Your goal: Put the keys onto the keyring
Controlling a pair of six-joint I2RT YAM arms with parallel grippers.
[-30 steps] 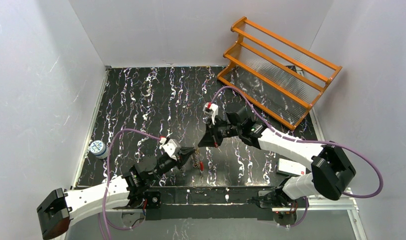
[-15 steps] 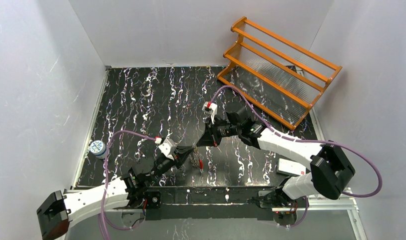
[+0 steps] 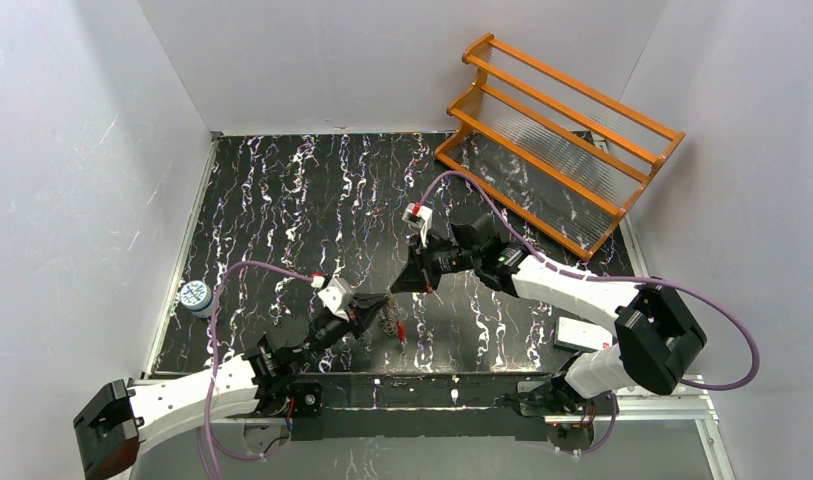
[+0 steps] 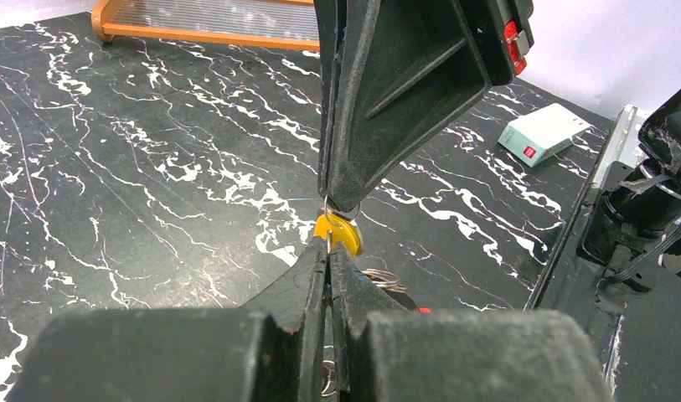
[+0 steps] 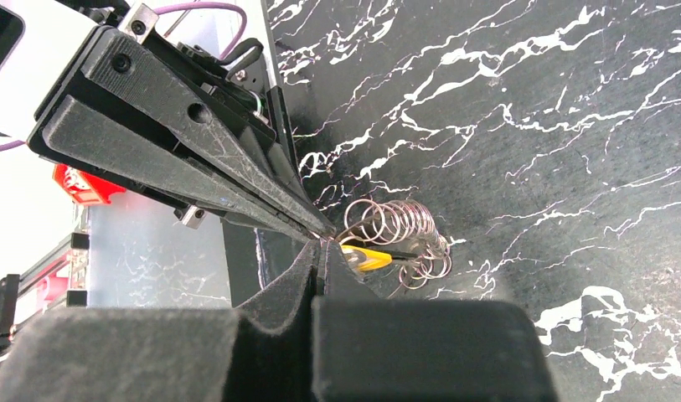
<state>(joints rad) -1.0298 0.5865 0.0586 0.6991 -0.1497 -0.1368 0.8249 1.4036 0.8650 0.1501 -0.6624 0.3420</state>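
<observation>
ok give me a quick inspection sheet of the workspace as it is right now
surface: black marbled tabletop
job's things: gold key at the meeting gripper tips; keyring wire coils beside it; silver key not made out
clutter: small round tub, white box, orange rack
grippers: left gripper and right gripper both shut, tip to tip; which holds the key unclear
cables: purple cables loop clear of the tips
surroundings: white walls

The left tool (image 4: pixel 328 247) hides most of the keyring (image 4: pixel 387 280), and from above the keys (image 3: pixel 391 321) blur together.
</observation>
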